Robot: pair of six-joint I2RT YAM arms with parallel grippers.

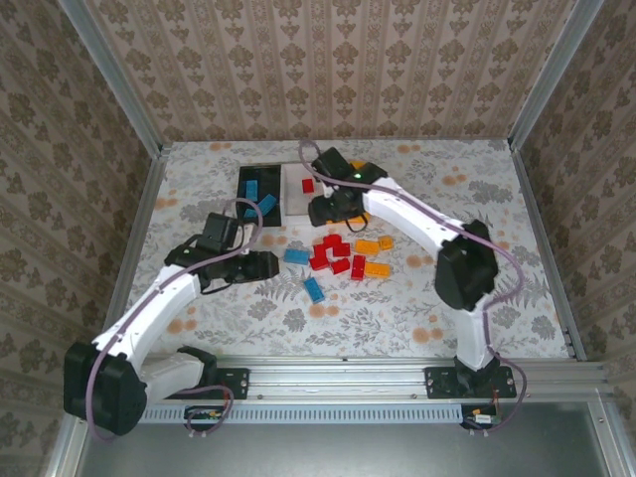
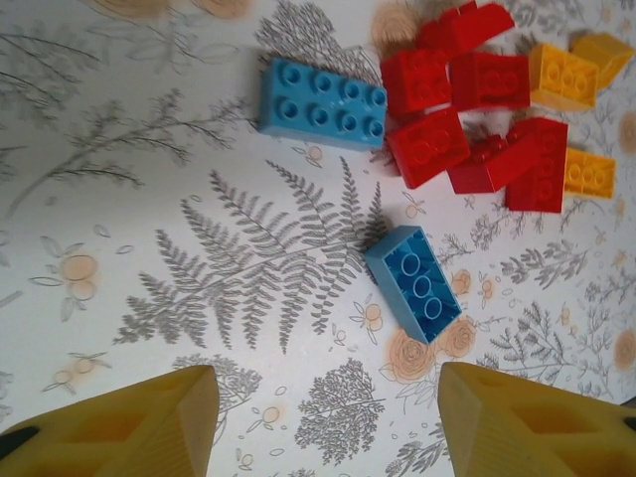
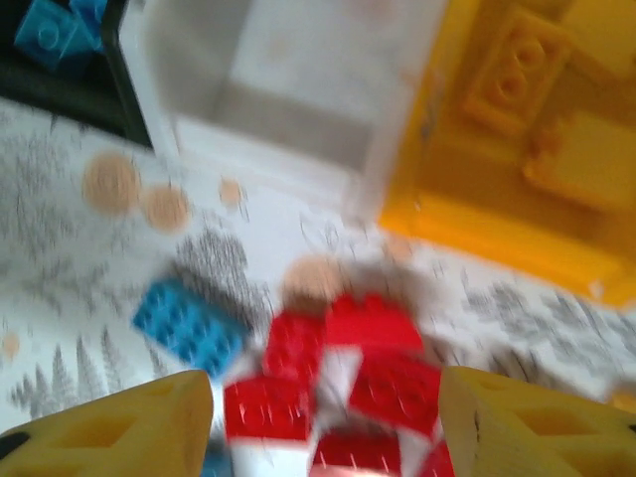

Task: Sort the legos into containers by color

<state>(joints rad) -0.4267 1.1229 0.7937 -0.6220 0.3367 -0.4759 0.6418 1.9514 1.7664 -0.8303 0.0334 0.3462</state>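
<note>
Above legos (image 2: pixel 412 283), both end effectors (image 2: pixel 323 373) (image 3: pixel 325 376) parted, empty

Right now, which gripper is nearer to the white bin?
Right. The right gripper hangs at the near edge of the white bin, above the red bricks. The left gripper is farther off, nearer the robot, beside a blue brick.
</note>
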